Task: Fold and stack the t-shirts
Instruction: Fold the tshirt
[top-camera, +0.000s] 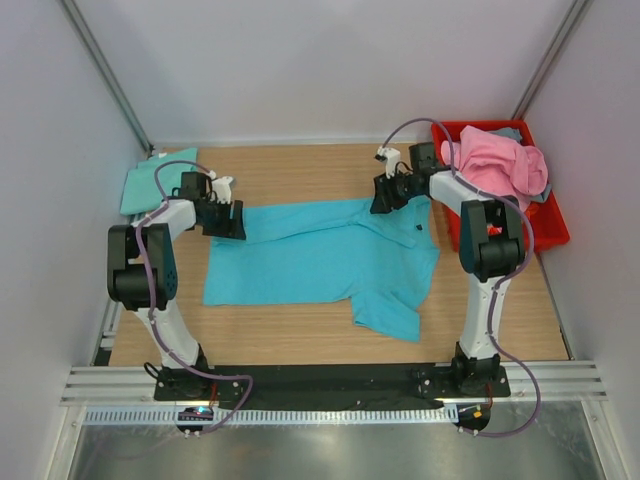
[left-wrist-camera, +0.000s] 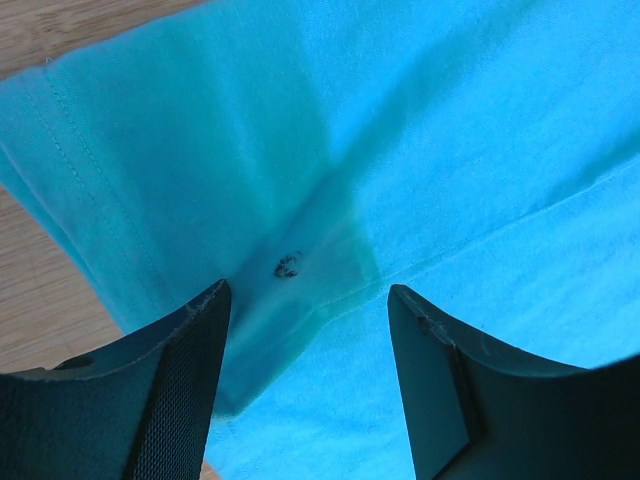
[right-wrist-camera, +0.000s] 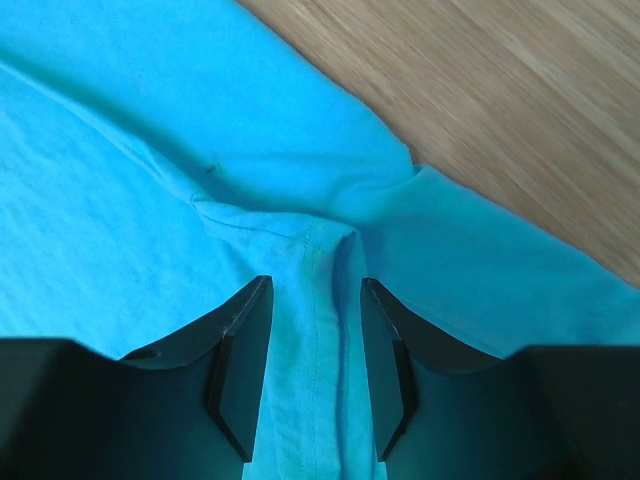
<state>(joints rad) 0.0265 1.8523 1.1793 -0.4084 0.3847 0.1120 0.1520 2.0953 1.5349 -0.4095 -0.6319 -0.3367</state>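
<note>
A turquoise-blue t-shirt (top-camera: 320, 255) lies on the wooden table with its far side folded in, one sleeve hanging toward the near right. My left gripper (top-camera: 228, 222) hovers over the shirt's far left corner. In the left wrist view it (left-wrist-camera: 310, 290) is open, with flat cloth (left-wrist-camera: 450, 150) and a small dark mark (left-wrist-camera: 287, 266) below it. My right gripper (top-camera: 385, 198) sits at the shirt's far right edge. Seen from the right wrist, it (right-wrist-camera: 316, 285) is open, astride a raised seam ridge of the cloth (right-wrist-camera: 310, 250). A mint-green t-shirt (top-camera: 155, 180) lies folded at the back left.
A red bin (top-camera: 555, 235) stands at the back right, holding a crumpled pink t-shirt (top-camera: 495, 165) over a grey-blue one (top-camera: 510, 131). Bare wood (right-wrist-camera: 500, 100) shows beyond the shirt's far edge. White walls close in the table on three sides.
</note>
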